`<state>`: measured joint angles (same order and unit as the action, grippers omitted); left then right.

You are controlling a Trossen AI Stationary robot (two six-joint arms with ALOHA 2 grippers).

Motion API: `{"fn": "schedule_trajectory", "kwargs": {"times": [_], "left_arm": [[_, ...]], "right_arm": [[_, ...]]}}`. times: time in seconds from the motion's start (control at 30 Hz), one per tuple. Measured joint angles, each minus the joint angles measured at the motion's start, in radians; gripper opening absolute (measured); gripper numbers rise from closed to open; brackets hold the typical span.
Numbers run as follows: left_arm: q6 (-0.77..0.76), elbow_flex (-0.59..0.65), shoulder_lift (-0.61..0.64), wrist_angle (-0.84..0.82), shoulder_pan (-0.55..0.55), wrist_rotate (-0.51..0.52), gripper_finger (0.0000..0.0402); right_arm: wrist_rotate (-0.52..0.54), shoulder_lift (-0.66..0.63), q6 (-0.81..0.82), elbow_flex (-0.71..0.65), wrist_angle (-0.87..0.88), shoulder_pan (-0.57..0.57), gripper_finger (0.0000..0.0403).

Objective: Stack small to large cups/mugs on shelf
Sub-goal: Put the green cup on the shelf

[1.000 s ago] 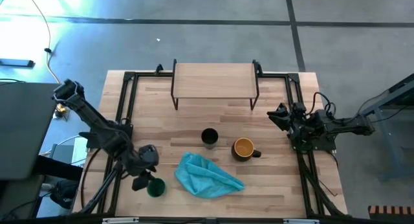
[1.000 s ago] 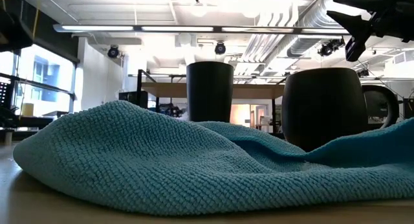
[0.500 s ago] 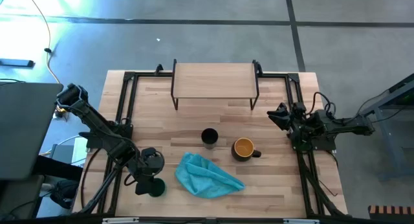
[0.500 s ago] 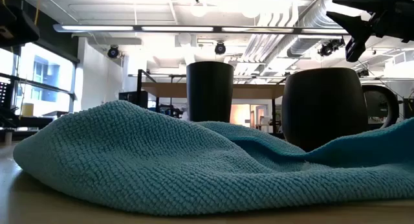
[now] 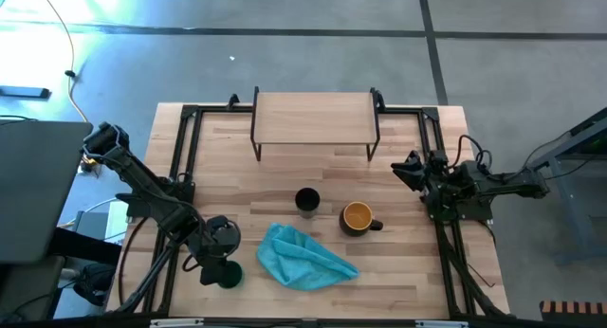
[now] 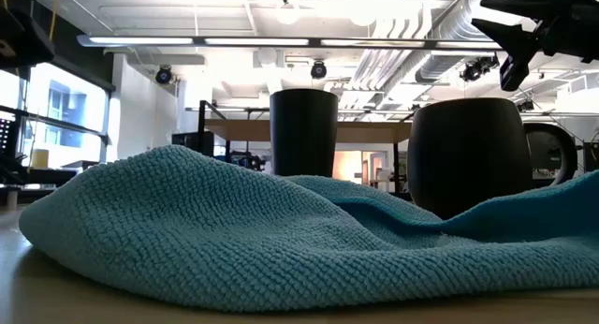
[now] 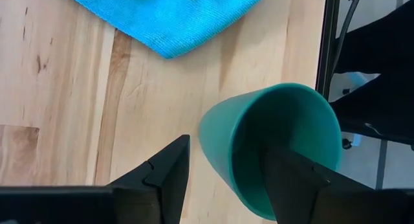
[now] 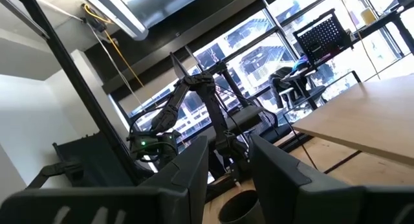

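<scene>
My left gripper straddles the small green plastic cup's rim, jaws open, apparently one finger inside. I close gently, then lift straight. Right gripper waits, fingers parted.

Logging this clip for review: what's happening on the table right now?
The left tool is down at the table's front-left corner with its fingers open astride the wall of the small green cup, one inside and one outside, not yet closed. The black cup, the mug with the orange inside and a blue cloth sit mid-table. The shelf is bare. The right tool waits, open, at the right edge.
</scene>
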<state>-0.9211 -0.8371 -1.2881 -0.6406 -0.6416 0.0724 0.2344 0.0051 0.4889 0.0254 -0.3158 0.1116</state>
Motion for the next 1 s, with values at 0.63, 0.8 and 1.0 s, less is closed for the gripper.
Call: {"fn": "schedule_trajectory", "kwargs": {"times": [0.63,0.8,1.0], "left_arm": [[-0.001,0.000,-0.020,-0.015,0.001,0.026,0.0170],[-0.001,0.000,-0.020,-0.014,0.001,0.026,0.0170],[-0.001,0.000,-0.020,-0.013,0.001,0.026,0.0170]], "right_arm": [[0.000,0.000,0.000,0.000,0.039,0.000,0.0103],[0.000,0.000,0.000,0.000,0.041,0.000,0.0103],[0.000,0.000,0.000,0.000,0.042,0.000,0.0103]]}}
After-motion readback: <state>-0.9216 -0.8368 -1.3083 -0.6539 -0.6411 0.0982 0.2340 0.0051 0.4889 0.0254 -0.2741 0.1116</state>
